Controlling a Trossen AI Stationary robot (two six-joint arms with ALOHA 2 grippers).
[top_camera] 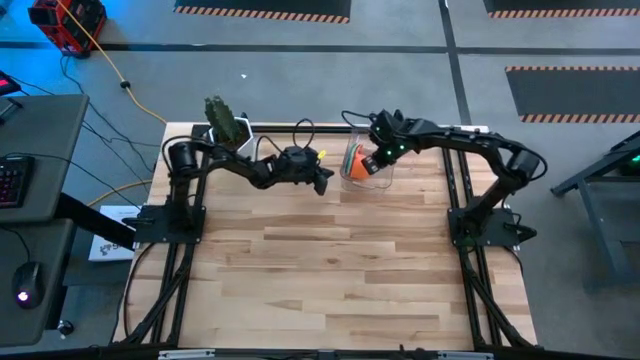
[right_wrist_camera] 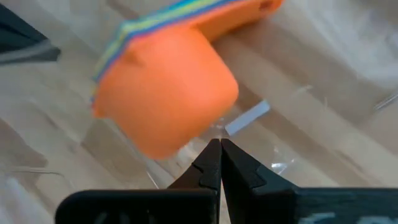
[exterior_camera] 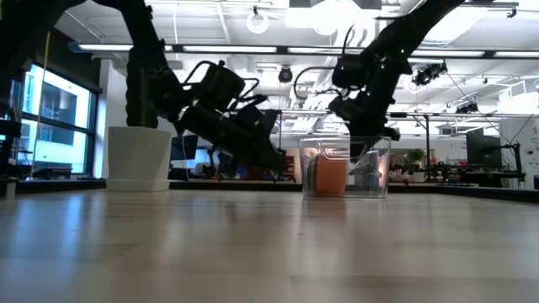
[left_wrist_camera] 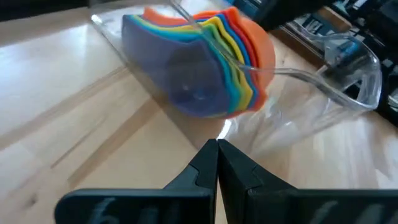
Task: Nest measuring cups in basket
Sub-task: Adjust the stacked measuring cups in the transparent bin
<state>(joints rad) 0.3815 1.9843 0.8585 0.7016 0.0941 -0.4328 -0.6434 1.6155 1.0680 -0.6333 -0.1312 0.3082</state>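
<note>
- Pale wooden table (top_camera: 330,270) fills the middle of my high view, with grey floor around it and a desk at the left edge of the frame.
- My basket (top_camera: 372,168) sits at the upper centre of the table, just right of the midline; in the low view it stands upright, right of centre.
- I see the measuring cups (left_wrist_camera: 208,59) nested as one stack inside the basket, orange outermost, the blue ones innermost, lying tilted on their side.
- My left gripper (left_wrist_camera: 217,163) is beside the basket's left wall, outside it, fingers pressed together and holding nothing.
- My right gripper (right_wrist_camera: 219,163) reaches down into the basket from above, its tips just beside the orange cup (right_wrist_camera: 168,93); its fingers are also pressed together, with nothing between them.
- White pot with a cactus (top_camera: 226,122) stands at the upper left corner of the table, behind the left arm.
</note>
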